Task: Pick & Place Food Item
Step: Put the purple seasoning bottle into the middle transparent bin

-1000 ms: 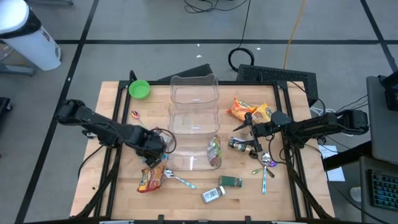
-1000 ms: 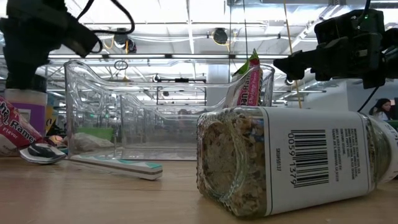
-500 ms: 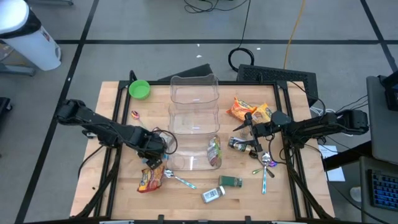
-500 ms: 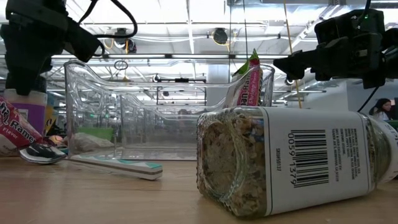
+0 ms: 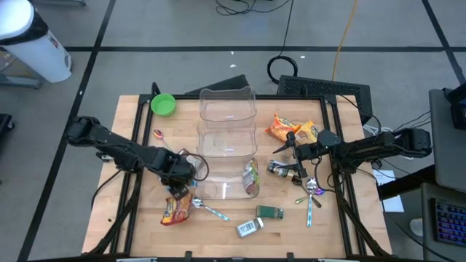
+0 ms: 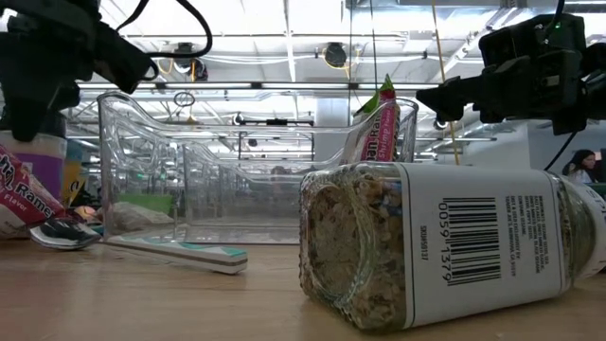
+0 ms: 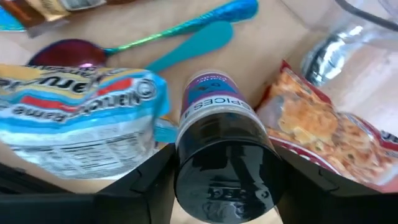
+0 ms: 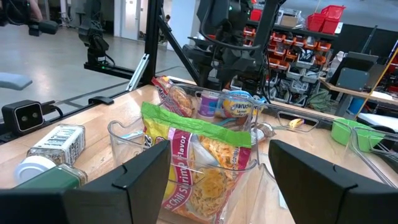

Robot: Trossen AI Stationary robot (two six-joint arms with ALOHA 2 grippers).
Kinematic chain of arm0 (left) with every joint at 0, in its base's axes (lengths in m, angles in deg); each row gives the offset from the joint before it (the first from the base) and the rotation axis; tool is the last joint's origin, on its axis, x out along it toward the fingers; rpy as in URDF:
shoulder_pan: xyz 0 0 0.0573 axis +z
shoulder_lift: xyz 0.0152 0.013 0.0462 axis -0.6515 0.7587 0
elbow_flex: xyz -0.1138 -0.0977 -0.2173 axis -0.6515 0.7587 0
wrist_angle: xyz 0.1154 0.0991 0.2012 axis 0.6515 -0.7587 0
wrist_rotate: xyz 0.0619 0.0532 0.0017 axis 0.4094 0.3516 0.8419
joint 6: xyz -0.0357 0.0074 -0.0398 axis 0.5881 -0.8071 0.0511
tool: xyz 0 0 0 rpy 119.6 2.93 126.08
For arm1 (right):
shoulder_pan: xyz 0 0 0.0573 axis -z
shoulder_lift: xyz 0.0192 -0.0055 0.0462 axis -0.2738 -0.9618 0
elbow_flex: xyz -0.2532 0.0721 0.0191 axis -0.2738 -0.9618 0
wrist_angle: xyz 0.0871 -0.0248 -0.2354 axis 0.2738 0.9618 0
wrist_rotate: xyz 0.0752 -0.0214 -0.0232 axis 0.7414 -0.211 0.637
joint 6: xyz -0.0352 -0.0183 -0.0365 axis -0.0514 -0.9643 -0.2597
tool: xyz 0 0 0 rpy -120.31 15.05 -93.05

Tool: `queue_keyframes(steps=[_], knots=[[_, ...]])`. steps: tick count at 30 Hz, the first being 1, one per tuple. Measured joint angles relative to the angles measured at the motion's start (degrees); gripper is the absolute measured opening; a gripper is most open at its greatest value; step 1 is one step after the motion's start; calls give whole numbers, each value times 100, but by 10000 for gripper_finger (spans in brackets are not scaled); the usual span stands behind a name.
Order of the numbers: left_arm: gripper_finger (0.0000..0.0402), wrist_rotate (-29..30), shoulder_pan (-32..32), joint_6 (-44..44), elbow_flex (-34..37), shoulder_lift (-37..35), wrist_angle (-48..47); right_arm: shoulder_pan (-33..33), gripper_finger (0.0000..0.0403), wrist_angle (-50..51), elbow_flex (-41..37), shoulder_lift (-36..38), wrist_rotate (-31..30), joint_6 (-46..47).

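A spice jar point(image 7: 217, 109) with a purple label and a black cap stands upright on the table, between a blue ramen packet point(image 7: 74, 118) and an orange snack bag point(image 7: 323, 130). My left gripper point(image 7: 227, 183) points down over the jar, at the near left corner of the clear bin point(image 5: 227, 142), and is shut on the cap. In the low view the jar's label point(image 6: 33, 166) shows below that gripper. My right gripper point(image 8: 217, 186) hangs open and level to the right of the bin, holding nothing. A green-topped snack bag point(image 5: 250, 177) leans inside the bin. My left gripper has the jar's black cap point(image 7: 186, 168) between its two fingers, one on each side. The fingers come from above, pointing down. The jar stands upright with its base on the table.
Near the table's front edge lie a red ramen packet point(image 5: 173, 209), a teal-handled spoon point(image 5: 207, 209) and two small jars point(image 5: 261, 220). Orange snack packs point(image 5: 291, 129), a bottle point(image 5: 280, 169) and spoons point(image 5: 313, 191) lie under the right arm. A green bowl point(image 5: 163, 104) sits at the far left.
My left gripper has turned a little over the spice jar and now hides the jar's top in the low view. The jar stands where it was.
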Motion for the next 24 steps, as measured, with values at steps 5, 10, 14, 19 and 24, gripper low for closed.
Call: queue_keyframes(steps=[5, 10, 14, 19, 24], knots=[[229, -410, 50, -20, 0, -2, -5, 0, 263, -1, -1, 0, -1, -17], [221, -745, 154, -31, 0, -2, -11, 0, 263, -6, -2, 0, -2, -20], [214, -873, 274, -94, 0, -2, -19, -1, 263, -48, 0, 0, -2, -19], [214, -1138, 423, -250, 0, -2, -24, 0, 263, -91, -2, 0, -1, -19], [214, -1355, 602, -518, 0, -2, -52, -1, 263, -92, -1, 0, -2, -20]])
